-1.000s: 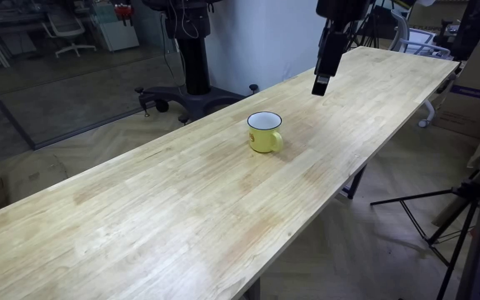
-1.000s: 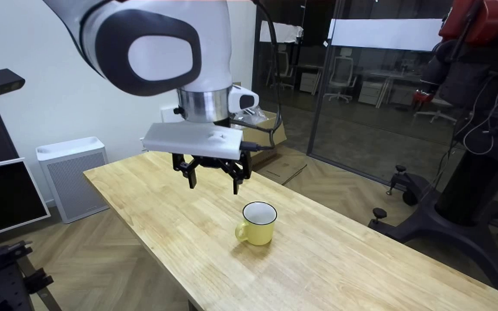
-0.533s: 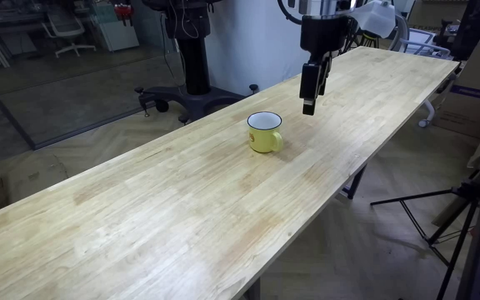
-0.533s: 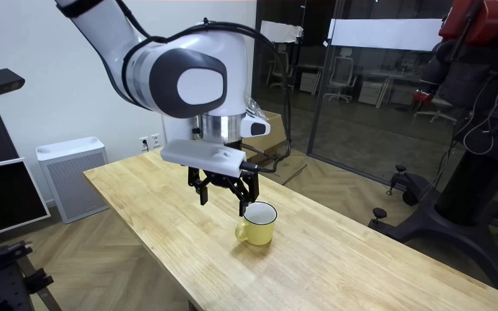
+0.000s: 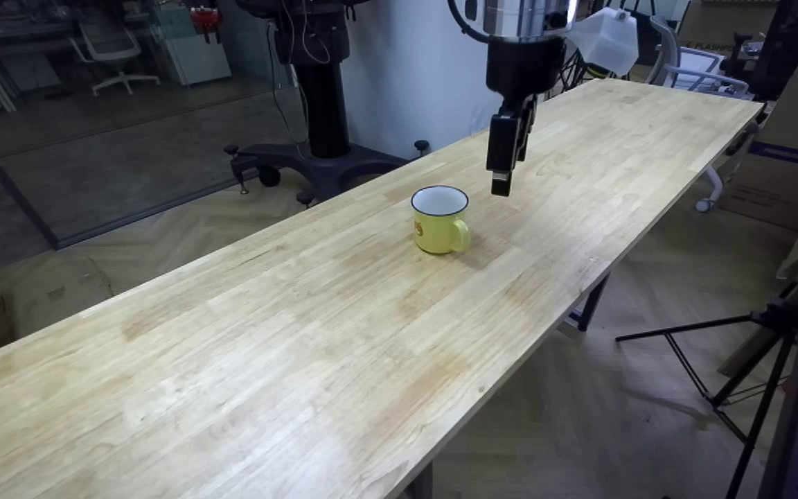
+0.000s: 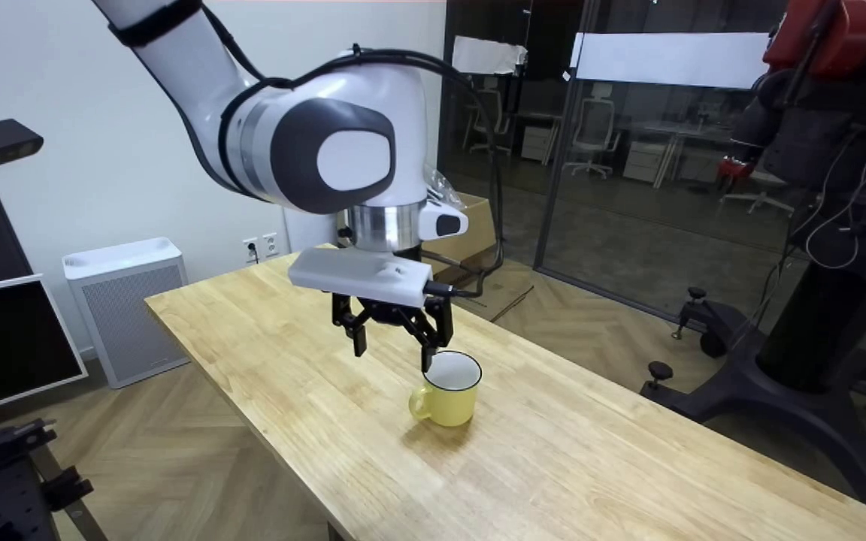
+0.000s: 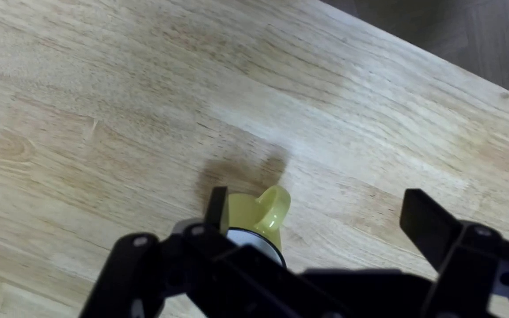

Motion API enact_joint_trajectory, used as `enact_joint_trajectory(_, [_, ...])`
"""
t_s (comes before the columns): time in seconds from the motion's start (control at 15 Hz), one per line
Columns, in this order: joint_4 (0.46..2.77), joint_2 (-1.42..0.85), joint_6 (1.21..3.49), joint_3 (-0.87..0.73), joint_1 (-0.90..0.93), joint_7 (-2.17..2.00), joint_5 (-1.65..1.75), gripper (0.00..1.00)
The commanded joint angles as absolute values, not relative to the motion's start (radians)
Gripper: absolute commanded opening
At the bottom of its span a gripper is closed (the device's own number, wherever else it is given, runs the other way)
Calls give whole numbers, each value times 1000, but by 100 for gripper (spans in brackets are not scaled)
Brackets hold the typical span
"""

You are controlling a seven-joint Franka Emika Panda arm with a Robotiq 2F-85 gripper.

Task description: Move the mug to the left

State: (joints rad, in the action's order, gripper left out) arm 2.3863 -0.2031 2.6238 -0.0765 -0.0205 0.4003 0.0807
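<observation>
The yellow mug (image 5: 432, 234) with a white inside and dark rim stands upright on the wooden table; it also shows in an exterior view (image 6: 454, 407). My gripper (image 6: 393, 362) is open and empty, above the table and close beside the mug. In that view one fingertip overlaps the mug's rim; I cannot tell whether it touches. In an exterior view the gripper (image 5: 508, 179) hangs to the right of the mug, about rim height in the picture. In the wrist view the open gripper (image 7: 316, 196) has its left finger in front of the mug (image 7: 242, 212), hiding part of it; the handle shows between the fingers.
The long wooden table (image 5: 288, 333) carries the mug. Its edge and the floor show at the upper right of the wrist view (image 7: 431, 57). A dark wheeled stand (image 6: 794, 376) and a cardboard box (image 6: 470, 225) are beyond the table. A black tripod (image 5: 780, 319) stands beside it.
My gripper has come down and moved toward the mug, mostly in the first half second, with a small shift since. It stays open. The mug has not moved.
</observation>
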Motion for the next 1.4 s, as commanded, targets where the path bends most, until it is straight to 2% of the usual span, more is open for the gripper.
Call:
enact_joint_trajectory(0.0, [2301, -307, 2649, -38, -26, 382, 123, 100])
enact_joint_trajectory(0.47, [2121, -522, 2712, -7, -37, 407, 174, 100])
enact_joint_trajectory(0.53, [2207, -449, 2716, 8, -43, 400, 160, 100])
enact_joint_trajectory(1.33, [2077, -601, 2747, 20, -52, 414, 191, 100])
